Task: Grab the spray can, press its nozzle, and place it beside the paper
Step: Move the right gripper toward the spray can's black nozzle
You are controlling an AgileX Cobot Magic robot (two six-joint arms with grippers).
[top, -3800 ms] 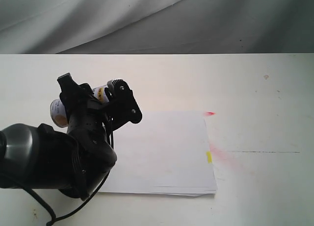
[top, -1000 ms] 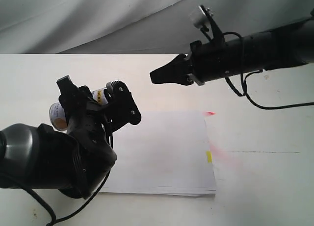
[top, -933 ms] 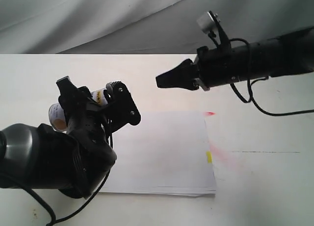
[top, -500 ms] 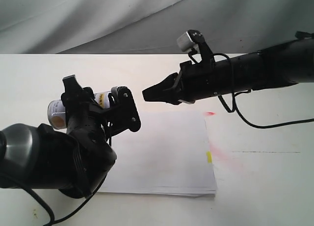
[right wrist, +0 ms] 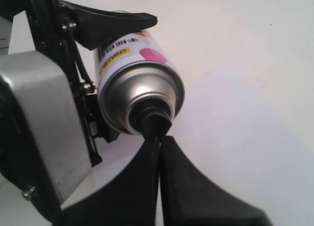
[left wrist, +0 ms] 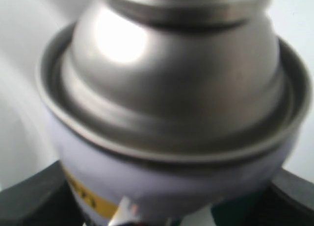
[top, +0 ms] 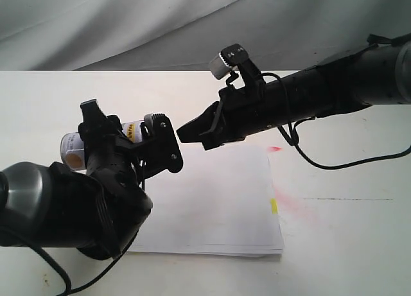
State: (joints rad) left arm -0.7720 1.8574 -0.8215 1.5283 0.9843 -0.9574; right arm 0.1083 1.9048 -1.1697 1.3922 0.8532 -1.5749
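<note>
My left gripper [top: 126,124] is shut on the spray can [top: 133,130] and holds it tilted in the air above the table's left side. The can's silver dome [left wrist: 171,88] fills the left wrist view, with black fingers [left wrist: 29,201] at its sides. In the right wrist view the can [right wrist: 140,84] points its black nozzle [right wrist: 154,119] at my right gripper [right wrist: 159,140]. That gripper is shut, and its tips touch the nozzle's edge. In the exterior view the right gripper [top: 183,132] sits just right of the can. The white paper [top: 218,200] lies flat below them.
The white table [top: 347,244] carries a red smear [top: 275,148] and a pink stain beside the paper's right edge. A yellow mark [top: 273,206] sits on that edge. The right arm's cable [top: 334,164] hangs over the table. Grey cloth [top: 128,26] hangs behind.
The right arm came into view, then moved left and down until its shut tips reached the can's nozzle. The left gripper keeps holding the can, shifted only slightly.
</note>
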